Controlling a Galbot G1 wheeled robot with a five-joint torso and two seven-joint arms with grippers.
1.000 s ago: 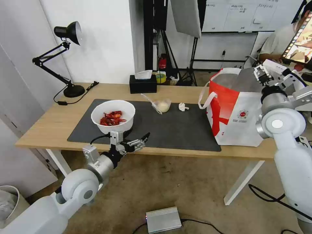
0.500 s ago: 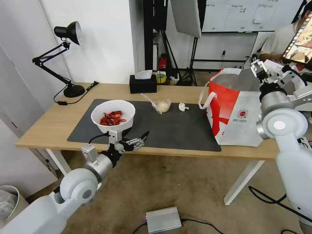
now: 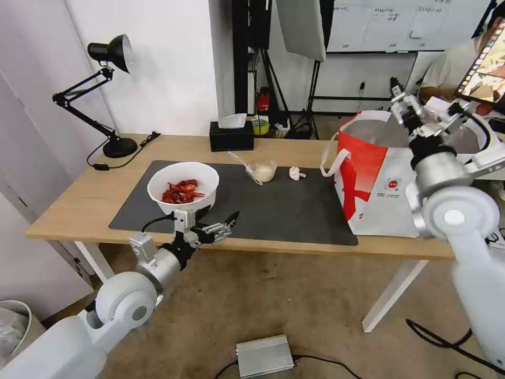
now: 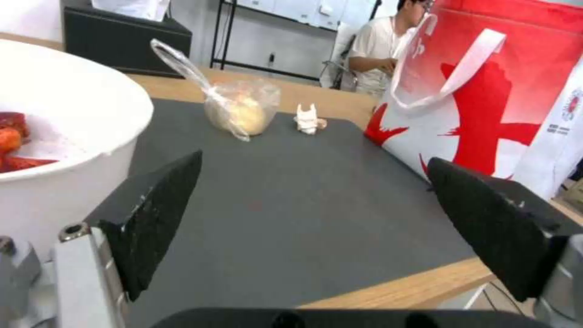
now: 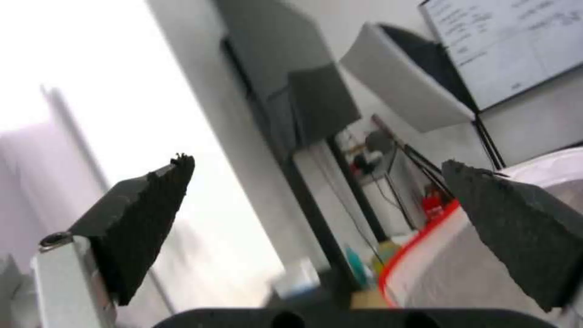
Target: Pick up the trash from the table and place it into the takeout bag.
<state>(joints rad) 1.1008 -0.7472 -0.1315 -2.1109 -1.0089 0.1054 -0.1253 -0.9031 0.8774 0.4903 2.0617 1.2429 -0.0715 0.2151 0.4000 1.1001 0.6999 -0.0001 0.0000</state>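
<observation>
Trash on the surface (image 3: pixel 94 197): three pieces counted in the head view, all on the one dark grey mat (image 3: pixel 284 210). One white round bowl (image 3: pixel 183 187) sits at the mat's left end, holding a heap of red crayfish shells (image 3: pixel 180 192). One small tied clear plastic bag with pale yellowish contents lies near the mat's far edge, a clear film strip trailing off it toward the bowl; in the left wrist view the small bag reads as a wrinkled clear wrap around a pale lump. One crumpled white tissue (image 3: pixel 296 173) lies just beside the small bag, on the takeout bag side, apart from it. One takeout bag (image 3: pixel 379 179) stands upright at the right end of the surface: red and white panels, small round logo, silver lining visible in the open mouth, one white strap handle hanging over the side that faces the mat. Two grippers in view. The left gripper (image 3: pixel 227 225) hovers at the near edge of the surface, just in front of the bowl, jaws spread with nothing between them. The right gripper (image 3: pixel 402 100) is raised over the far rim of the bag's mouth, jaws likewise spread and empty. One black tissue box (image 3: pixel 231 136) and one black desk lamp (image 3: pixel 105 95) stand along the far side.
</observation>
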